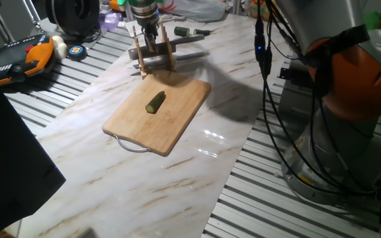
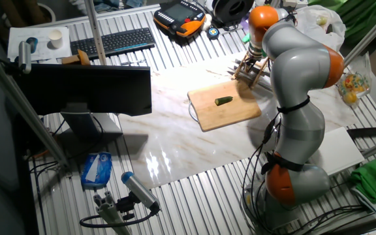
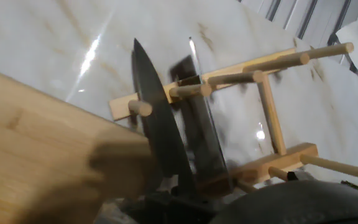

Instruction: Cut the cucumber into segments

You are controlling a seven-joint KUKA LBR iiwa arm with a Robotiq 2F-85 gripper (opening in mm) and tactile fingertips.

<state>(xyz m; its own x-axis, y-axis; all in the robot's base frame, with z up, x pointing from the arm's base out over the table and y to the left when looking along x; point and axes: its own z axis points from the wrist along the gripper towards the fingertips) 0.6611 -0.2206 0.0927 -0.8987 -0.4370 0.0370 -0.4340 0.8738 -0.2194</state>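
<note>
Hand view: gripper (image 3: 185, 186) at knife (image 3: 157, 118) beside board's (image 3: 36, 149) edge.

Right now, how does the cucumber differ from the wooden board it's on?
The cucumber is small, dark green and rounded; the board is far larger, pale wood and flat. The cucumber has a paler cut end; the board has a metal handle. Both lie untouched.

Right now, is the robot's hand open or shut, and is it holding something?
Gripper: down at the wooden knife rack, apparently at the knife handle; open or shut cannot be told, nor whether it holds anything.
</note>
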